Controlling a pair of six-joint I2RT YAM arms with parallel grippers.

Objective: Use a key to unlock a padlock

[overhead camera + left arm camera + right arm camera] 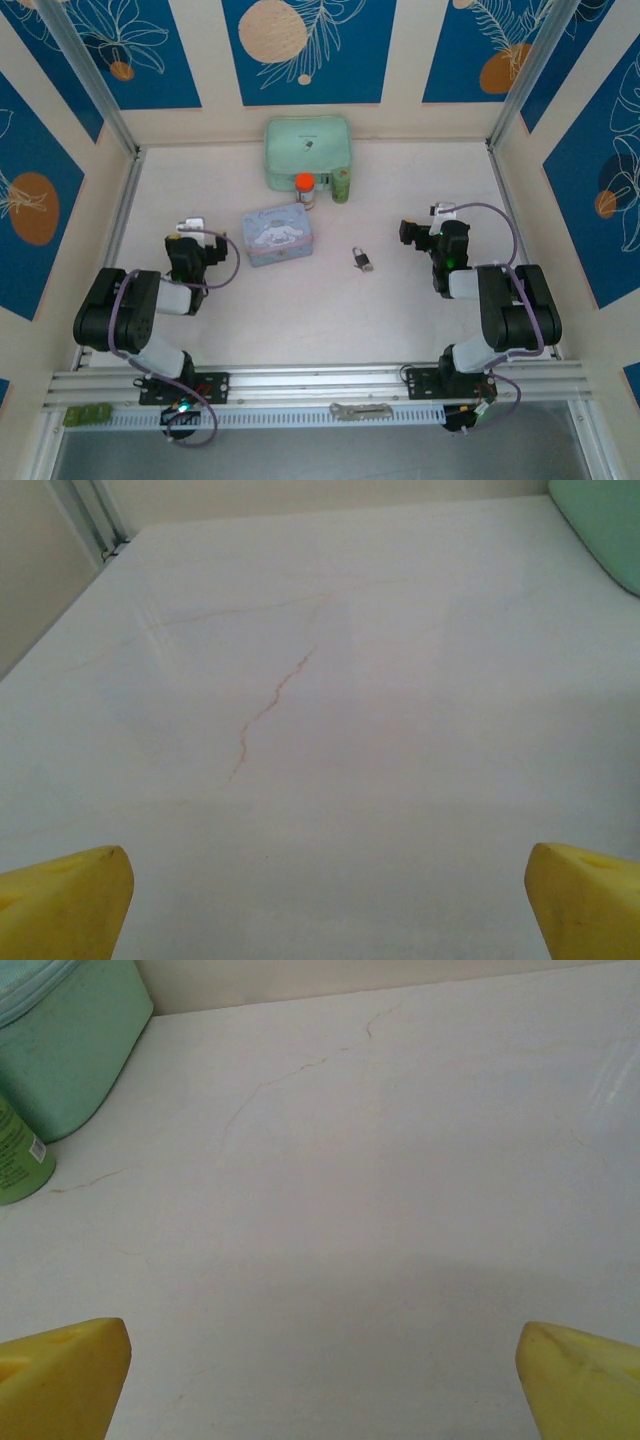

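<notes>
Our left end effector (190, 226) and right end effector (441, 211) are released. The padlock (361, 259) lies left of the right one: small, stiff, probably slippery; we would pinch its dark body.

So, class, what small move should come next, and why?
Probably swing the right gripper left toward the padlock. The padlock lies loose and untouched, nearer this gripper than the other one, and its jaws stand open and empty.
</notes>
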